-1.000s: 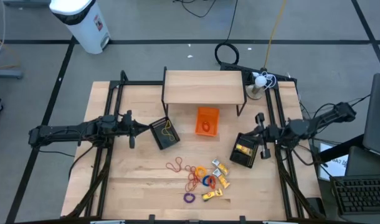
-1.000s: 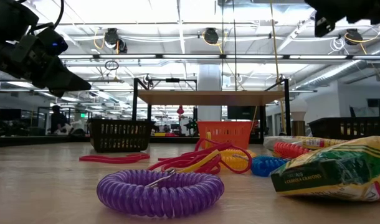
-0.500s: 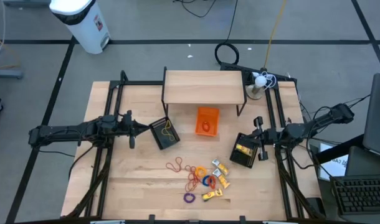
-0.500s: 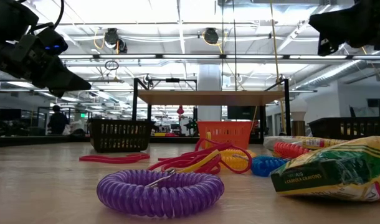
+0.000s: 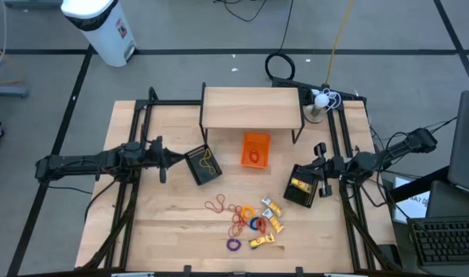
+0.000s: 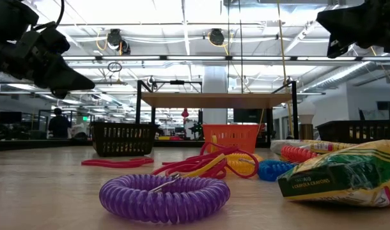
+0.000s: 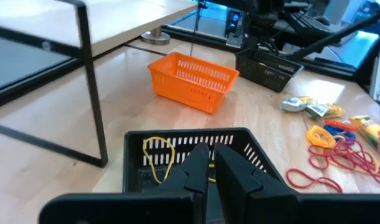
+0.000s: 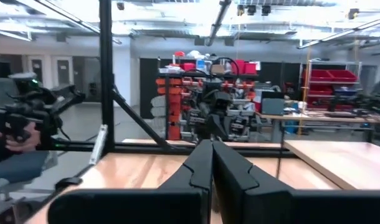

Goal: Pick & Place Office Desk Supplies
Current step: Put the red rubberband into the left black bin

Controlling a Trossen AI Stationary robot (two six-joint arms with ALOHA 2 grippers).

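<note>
The office supplies lie loose near the table's near edge: orange-red rubber bands [image 5: 219, 206], a blue ring [image 5: 257, 224], a purple coil ring [image 5: 233, 245] [image 6: 163, 195] and yellow-and-white pieces [image 5: 273, 209]. My left gripper [image 5: 173, 159] [image 7: 210, 163] is shut and hangs in the air just left of a black basket [image 5: 204, 164] [image 7: 190, 162], which holds a yellow band. My right gripper [image 5: 316, 168] [image 8: 212, 163] is shut too. It hovers over the far right edge of a second black basket [image 5: 302, 187], which has yellow items in it.
An orange basket [image 5: 255, 149] [image 7: 193, 81] sits at mid-table in front of a small wooden shelf [image 5: 252, 107] on black legs. Yellow crayon packs [image 6: 342, 176] lie close to the low camera. Bare wood shows on the near left [image 5: 165, 223].
My right gripper has come down a little and drifted slightly toward the table's near edge; its fingers stay shut. The supplies and baskets have kept their places.
</note>
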